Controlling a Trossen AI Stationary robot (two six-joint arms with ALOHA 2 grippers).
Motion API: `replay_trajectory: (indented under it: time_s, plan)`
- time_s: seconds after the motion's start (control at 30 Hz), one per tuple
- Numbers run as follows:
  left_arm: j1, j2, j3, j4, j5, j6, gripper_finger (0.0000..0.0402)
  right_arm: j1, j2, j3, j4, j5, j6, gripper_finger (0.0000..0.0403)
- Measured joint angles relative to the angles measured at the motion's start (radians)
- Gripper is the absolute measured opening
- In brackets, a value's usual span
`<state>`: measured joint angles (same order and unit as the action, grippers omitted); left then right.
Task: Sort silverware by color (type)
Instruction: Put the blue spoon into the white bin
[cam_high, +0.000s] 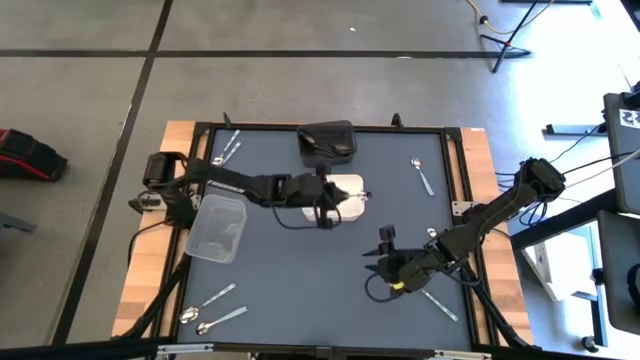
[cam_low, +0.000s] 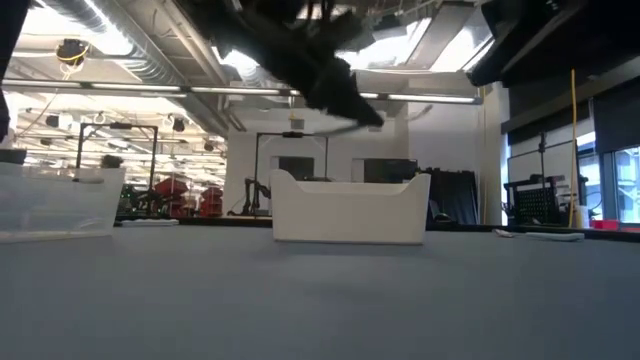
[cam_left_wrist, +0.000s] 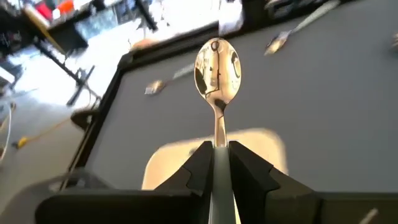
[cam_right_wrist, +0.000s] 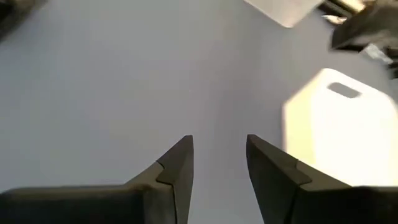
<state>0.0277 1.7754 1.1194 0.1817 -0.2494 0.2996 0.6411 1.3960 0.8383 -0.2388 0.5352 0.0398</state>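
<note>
Spoon (cam_left_wrist: 217, 73) — above white container (cam_high: 345, 196)

Table (cam_high: 300, 270): dark grey mat, black frame, wood edges L and R.
White container (cam_high: 345, 196): rect., near mat ctr; open top in low view (cam_low: 350, 208).
Black container (cam_high: 327, 140): at far edge, just beyond white one.
Clear container (cam_high: 218, 227): L side of mat, tilted.
Floor (cam_high: 90, 90): grey, black tape lines.

My left gripper (cam_high: 345, 196) is reaching toward mid-table, fingers clamping a spoon (cam_left_wrist: 217, 73). My right gripper (cam_high: 383, 262) is hovering well above the table, fingers parted, holding nothing.
</note>
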Motion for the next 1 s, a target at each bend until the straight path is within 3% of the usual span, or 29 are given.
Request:
replay_trajectory:
  time_s: [0.23, 0.37, 0.77, 1.0]
  plan:
    - [0.097, 0.054, 0.000, -0.080, 0.146, 0.025, 0.0042, -0.013, 0.000, 0.000, -0.001, 0.138, -0.048, 0.0136]
    - [0.133, 0.075, -0.001, -0.164, 0.159, 0.027, 0.0042, -0.053, 0.000, 0.000, -0.004, 0.137, -0.049, 0.0136]
    - [0.141, 0.084, 0.000, -0.148, 0.170, 0.023, 0.0044, -0.179, 0.000, 0.000, -0.006, 0.048, -0.045, 0.0136]
    - [0.141, 0.084, 0.000, -0.111, 0.172, -0.009, 0.0085, -0.177, 0.000, 0.000, -0.004, 0.048, -0.035, 0.0136]
